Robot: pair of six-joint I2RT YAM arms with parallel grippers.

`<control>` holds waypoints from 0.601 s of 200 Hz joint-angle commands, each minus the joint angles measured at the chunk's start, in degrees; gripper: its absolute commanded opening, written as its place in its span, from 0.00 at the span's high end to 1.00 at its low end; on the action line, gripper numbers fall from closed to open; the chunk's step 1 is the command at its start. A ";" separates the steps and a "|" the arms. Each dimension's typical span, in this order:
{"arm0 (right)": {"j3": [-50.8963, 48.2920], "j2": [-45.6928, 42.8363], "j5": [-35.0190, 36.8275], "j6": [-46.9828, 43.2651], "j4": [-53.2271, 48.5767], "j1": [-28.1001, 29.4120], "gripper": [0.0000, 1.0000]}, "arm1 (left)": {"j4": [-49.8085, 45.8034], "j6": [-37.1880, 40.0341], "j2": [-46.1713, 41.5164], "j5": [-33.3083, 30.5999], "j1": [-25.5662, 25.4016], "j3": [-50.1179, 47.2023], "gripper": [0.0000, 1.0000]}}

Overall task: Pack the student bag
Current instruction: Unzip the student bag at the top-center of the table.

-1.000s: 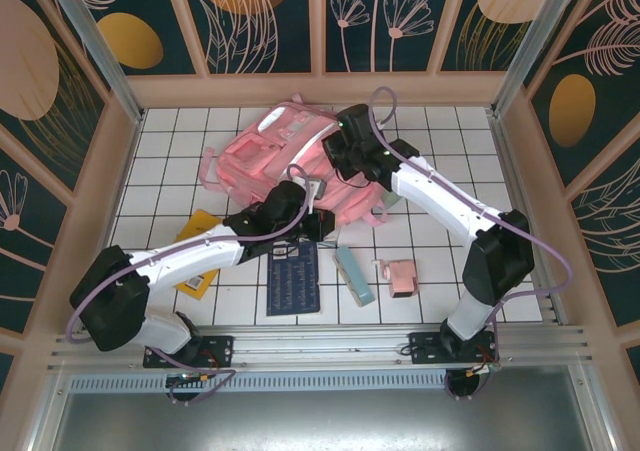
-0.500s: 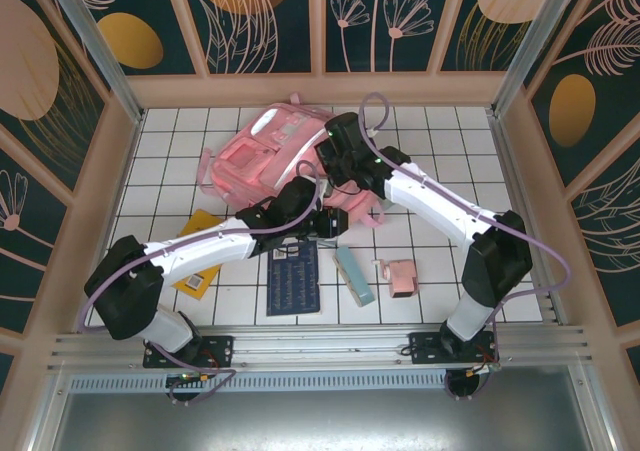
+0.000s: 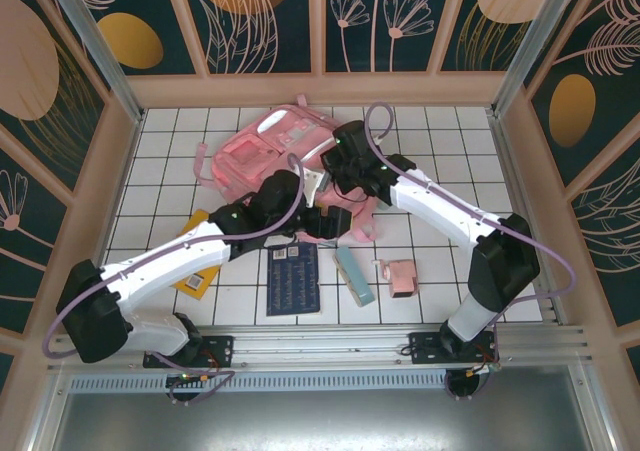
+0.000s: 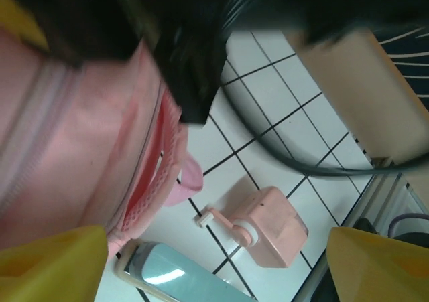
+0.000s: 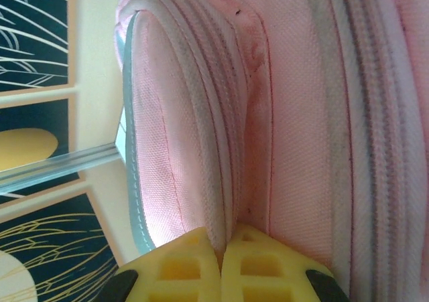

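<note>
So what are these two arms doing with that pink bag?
They're packing the student bag. The right claw pinches a seam of it, while the left claw hangs open beside its near edge. A blue booklet, teal case and small pink item lie on the tiles, not yet packed.

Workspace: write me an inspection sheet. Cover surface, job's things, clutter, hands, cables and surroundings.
Surface: white tiled table, no spills seen.
Job's things: pink student bag lying at the far middle.
Clutter: yellow item partly under the left arm, dark blue booklet, pale teal case, small pink box, all on the near tiles.
Hands: left hand open, holding nothing, at the bag's near edge; right hand shut on a bag pocket seam.
Cables: purple cables loop along both arms.
Surroundings: dark floral wall panels, metal frame.
</note>
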 commanded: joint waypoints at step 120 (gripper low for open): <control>2.53 -1.00 -10.33 -8.12 2.79 -3.23 1.00 | -7.34 20.61 4.42 -12.96 11.41 6.65 0.28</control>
